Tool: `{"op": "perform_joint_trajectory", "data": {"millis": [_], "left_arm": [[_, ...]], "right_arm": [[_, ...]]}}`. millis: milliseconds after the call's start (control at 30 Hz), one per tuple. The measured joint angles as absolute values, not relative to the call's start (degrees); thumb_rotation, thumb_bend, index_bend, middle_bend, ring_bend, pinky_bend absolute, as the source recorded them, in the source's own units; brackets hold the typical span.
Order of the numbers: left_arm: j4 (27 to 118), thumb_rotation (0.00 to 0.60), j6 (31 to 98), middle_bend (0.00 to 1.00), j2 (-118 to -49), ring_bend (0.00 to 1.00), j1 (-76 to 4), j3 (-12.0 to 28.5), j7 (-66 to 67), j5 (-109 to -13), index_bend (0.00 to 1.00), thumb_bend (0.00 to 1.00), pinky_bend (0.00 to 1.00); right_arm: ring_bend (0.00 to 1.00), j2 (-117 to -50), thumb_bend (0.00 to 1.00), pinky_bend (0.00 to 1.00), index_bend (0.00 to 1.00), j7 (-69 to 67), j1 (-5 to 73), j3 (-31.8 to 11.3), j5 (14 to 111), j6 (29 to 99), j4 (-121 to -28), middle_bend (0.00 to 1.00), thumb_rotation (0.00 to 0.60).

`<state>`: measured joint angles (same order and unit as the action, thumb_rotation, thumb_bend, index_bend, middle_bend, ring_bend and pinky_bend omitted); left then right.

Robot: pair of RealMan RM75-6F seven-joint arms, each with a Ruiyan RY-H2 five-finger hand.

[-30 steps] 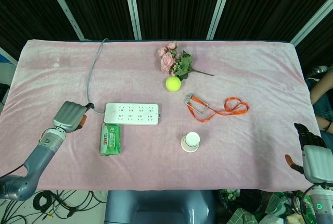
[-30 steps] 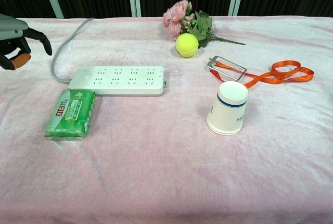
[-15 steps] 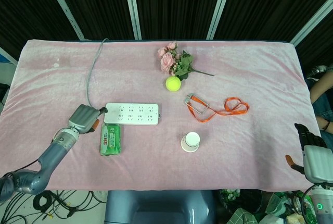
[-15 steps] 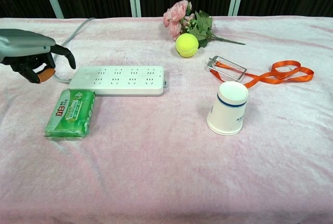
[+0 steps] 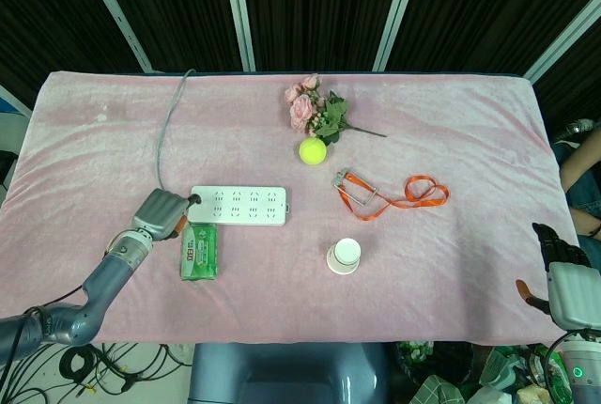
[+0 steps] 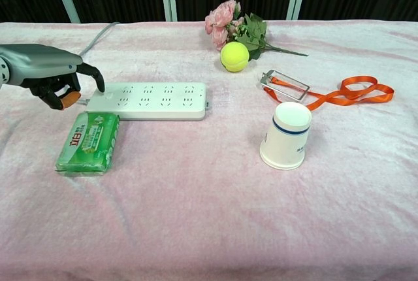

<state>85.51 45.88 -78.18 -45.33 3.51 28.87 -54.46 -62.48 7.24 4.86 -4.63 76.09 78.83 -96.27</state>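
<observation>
1. Hovering low at the cord end of the long white plastic power strip (image 6: 149,100), the grey-shelled left hand (image 6: 55,77) was seen with its dark fingers curled inward and nothing held; one black fingertip (image 6: 99,87) was stretched to the strip's near corner, though contact could not be confirmed.
2. A glossy green rectangular packet of soap (image 6: 89,142) was laid flat just below that hand, its upper edge close against the strip.
3. A grey rubbery cable (image 5: 169,127) was trailed from the strip toward the far edge of the table.
4. The whole tabletop was covered by a soft pink plush cloth (image 6: 196,215).
5. The right hand (image 5: 566,282) was parked off the table's right edge, well apart from everything; it was open, its thumb spread apart from the fingers.
</observation>
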Motion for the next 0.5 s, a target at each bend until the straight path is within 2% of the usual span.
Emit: {"op": "perform_joint_trajectory", "data": {"millis": [500], "left_arm": [[83.94,0.6,45.97,0.75,-79.7,0.79,-46.23,2.75,28.6,-54.71,0.25,0.63,0.72]], "right_arm": [[0.19,-62.35,0.17,0.2,0.04,7.8,4.94,-4.58,75.64,78.52,-96.56,0.09,0.6]]}}
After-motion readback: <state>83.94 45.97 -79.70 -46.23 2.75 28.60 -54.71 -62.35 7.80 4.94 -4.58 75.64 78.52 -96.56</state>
